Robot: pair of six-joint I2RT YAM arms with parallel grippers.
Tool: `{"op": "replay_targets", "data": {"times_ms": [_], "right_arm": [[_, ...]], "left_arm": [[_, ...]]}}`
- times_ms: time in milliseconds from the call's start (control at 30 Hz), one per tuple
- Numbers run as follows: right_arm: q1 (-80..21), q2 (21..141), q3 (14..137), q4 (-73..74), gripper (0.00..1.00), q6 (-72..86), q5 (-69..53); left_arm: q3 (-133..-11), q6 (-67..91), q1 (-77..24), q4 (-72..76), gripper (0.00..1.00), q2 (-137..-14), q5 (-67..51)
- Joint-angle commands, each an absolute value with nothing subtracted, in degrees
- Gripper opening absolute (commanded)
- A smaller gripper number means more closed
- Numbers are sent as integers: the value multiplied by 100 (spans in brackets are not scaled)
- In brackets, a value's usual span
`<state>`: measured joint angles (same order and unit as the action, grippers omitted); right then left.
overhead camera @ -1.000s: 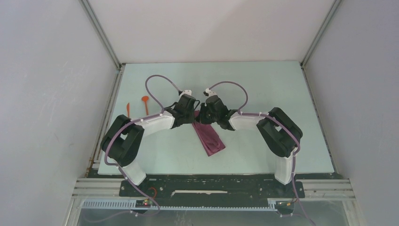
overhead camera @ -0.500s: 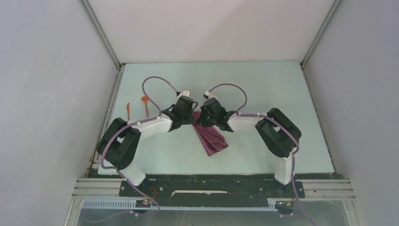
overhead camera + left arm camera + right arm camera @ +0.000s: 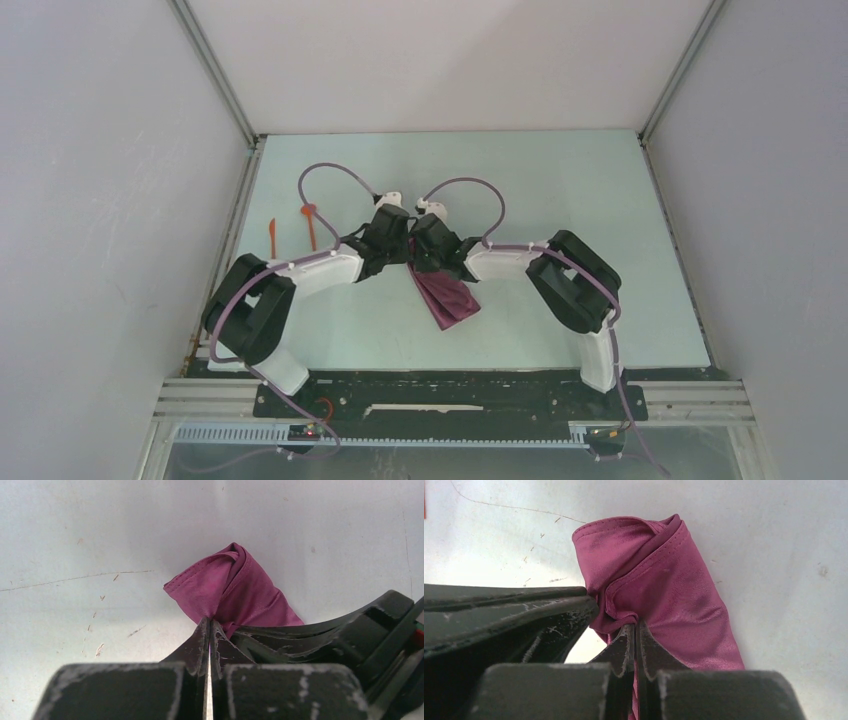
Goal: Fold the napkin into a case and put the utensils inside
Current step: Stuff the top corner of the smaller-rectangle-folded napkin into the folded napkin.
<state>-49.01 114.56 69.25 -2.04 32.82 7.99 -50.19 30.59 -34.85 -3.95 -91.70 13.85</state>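
Note:
The maroon napkin (image 3: 446, 297) lies bunched and folded on the middle of the table, its top end in both grippers. My left gripper (image 3: 398, 250) is shut on one top edge of it; in the left wrist view the cloth (image 3: 235, 587) bulges just past the closed fingertips (image 3: 202, 630). My right gripper (image 3: 420, 252) is shut on the cloth (image 3: 659, 580) right beside the left one, the two heads almost touching. Two orange utensils lie at the far left: a spoon (image 3: 310, 222) and a thin straight piece (image 3: 271, 236).
The table (image 3: 560, 190) is pale green, walled by white panels on three sides. A purple cable (image 3: 330, 175) loops above each wrist. The other gripper's black fingers fill the lower right of the left wrist view (image 3: 350, 635) and the left of the right wrist view (image 3: 499, 615).
The right gripper has turned, its head now closer to the left one, with the napkin held between them. The cloth has kept about the same place and shape. The utensils have not moved.

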Motion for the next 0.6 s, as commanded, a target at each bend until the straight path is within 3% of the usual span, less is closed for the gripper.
{"op": "replay_targets", "data": {"times_ms": [0, 567], "right_arm": [[-5045, 11782, 7303, 273, 0, 2989, 1191], [-5028, 11935, 7898, 1096, 0, 3533, 1746]], "left_arm": [[-4929, 3155, -3498, -91, 0, -8843, 1414], [-4922, 3224, -3489, -288, 0, -8671, 1511]]}}
